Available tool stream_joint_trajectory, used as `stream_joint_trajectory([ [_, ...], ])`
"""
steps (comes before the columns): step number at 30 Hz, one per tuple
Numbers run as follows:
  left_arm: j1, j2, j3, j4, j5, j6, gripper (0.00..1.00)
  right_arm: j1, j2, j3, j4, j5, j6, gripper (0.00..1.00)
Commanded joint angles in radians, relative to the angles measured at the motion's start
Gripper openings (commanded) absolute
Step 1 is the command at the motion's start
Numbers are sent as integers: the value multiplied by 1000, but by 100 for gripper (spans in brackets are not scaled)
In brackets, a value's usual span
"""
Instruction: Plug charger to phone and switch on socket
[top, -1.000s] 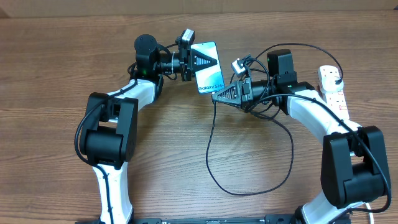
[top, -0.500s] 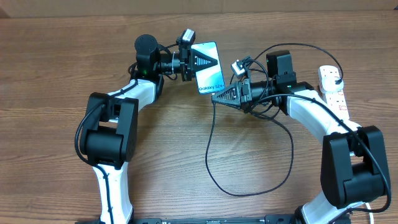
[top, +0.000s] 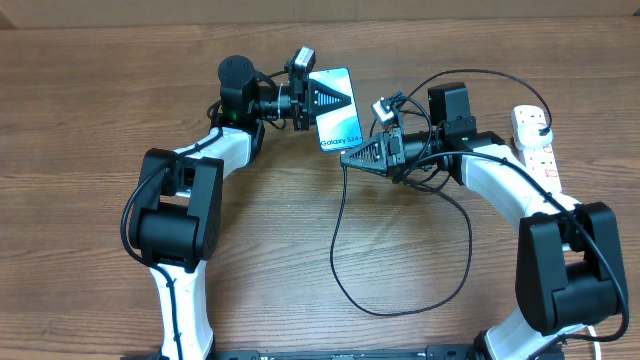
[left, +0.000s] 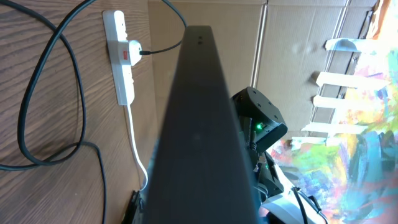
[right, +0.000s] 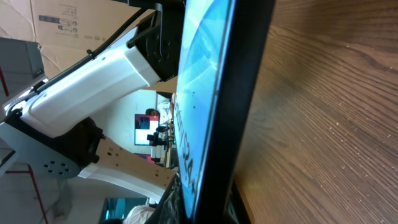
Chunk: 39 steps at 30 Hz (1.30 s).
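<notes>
The plugging-in step looks to be in hand. The left claw (top: 318, 100) is closed on the phone (top: 338, 118) and holds it lifted and tilted over the far middle of the table (top: 80, 150). The right claw (top: 348, 158) is pinched shut at the phone's lower end, and the charger (top: 338, 240) runs out from its tip, so I take it to be gripping the connector end. From there the cable loops toward the near edge and back up. Its other end sits in the socket (top: 540, 155) by the far right corner. I can't see whether the tip has entered the port. Next, I'd say, comes a straight push along the phone's length, then a press on the red switch. "Galaxy S24" reads in dark letters on the screen. The print on a cardboard box (right: 62, 25) behind is too small to read.
</notes>
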Motion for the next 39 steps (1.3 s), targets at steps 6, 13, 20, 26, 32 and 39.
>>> stream_joint_trajectory([
  [6, -12, -11, 10, 9, 8, 11, 5, 5, -19, 19, 8, -47, -14, 4],
  [13, -12, -11, 10, 9, 9, 13, 5, 2, -19, 19, 8, -41, -14, 4],
  [20, -12, -11, 10, 9, 9, 12, 5, 2, -19, 19, 8, 0, -14, 4],
  [26, -13, -11, 10, 9, 16, 12, 4, 2, -19, 19, 13, 22, -10, 4],
  [32, -12, -11, 10, 9, 16, 13, 4, 2, -19, 19, 16, -3, -10, 4],
  [39, -12, -11, 10, 9, 8, 21, 4, 2, -19, 19, 16, -24, -11, 4],
])
